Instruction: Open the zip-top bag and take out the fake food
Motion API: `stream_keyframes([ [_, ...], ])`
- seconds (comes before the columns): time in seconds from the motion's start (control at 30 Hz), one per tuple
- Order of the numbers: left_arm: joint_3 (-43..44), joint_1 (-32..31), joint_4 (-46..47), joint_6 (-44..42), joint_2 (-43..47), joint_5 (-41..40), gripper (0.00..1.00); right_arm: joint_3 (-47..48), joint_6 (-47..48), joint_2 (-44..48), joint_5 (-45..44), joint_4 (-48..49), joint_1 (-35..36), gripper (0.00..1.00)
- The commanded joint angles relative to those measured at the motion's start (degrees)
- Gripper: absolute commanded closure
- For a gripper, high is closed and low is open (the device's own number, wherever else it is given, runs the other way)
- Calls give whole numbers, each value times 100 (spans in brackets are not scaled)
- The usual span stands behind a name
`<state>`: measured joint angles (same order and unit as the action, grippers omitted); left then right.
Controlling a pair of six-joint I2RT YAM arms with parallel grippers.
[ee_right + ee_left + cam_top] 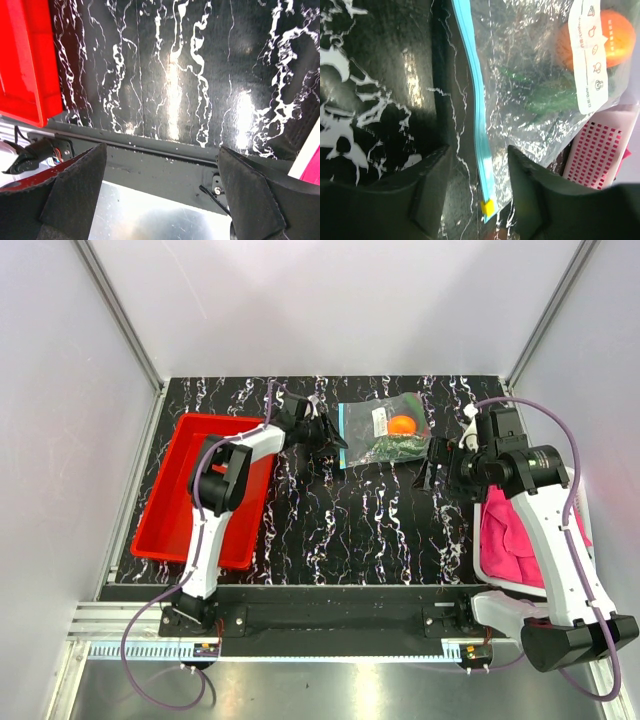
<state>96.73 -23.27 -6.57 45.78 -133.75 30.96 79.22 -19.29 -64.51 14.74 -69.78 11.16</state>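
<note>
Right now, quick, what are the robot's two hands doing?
Left gripper: jaws open, straddling the zip-top bag's blue zip strip, not gripping.
Right gripper: jaws wide open, empty.

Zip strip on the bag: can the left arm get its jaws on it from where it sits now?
Probably yes. In the left wrist view the teal zip strip of the zip-top bag runs between the open jaws, with bare table on one side of it, the rest of the bag on the other and nothing in the way.
</note>
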Motion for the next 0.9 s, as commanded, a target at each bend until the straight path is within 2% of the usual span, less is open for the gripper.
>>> stream_keyframes([
  [0.0,197,-46,428,299,-300,252,53,-82,57,114,196,-62,88,0],
  [0.17,119,-46,885,546,-274,507,69,-222,30,167,257,43,88,0],
  [0.3,-118,-55,1166,608,-3,718,93,-705,74,255,275,368,88,0],
  [0.4,-547,-73,1272,739,427,771,99,-986,40,334,283,736,88,0],
  [0.53,-1427,-178,1983,1344,1131,833,100,-1216,-75,422,310,1228,88,0],
  [0.63,-1911,-257,2019,1696,1676,763,100,-1400,-224,422,424,1597,88,0],
  [0.73,-2454,-415,2247,2204,2230,596,100,-1620,-951,282,774,2167,88,0],
  [0.87,-2764,-714,2362,2663,2634,420,100,-1927,-2609,-149,1223,2942,88,0],
])
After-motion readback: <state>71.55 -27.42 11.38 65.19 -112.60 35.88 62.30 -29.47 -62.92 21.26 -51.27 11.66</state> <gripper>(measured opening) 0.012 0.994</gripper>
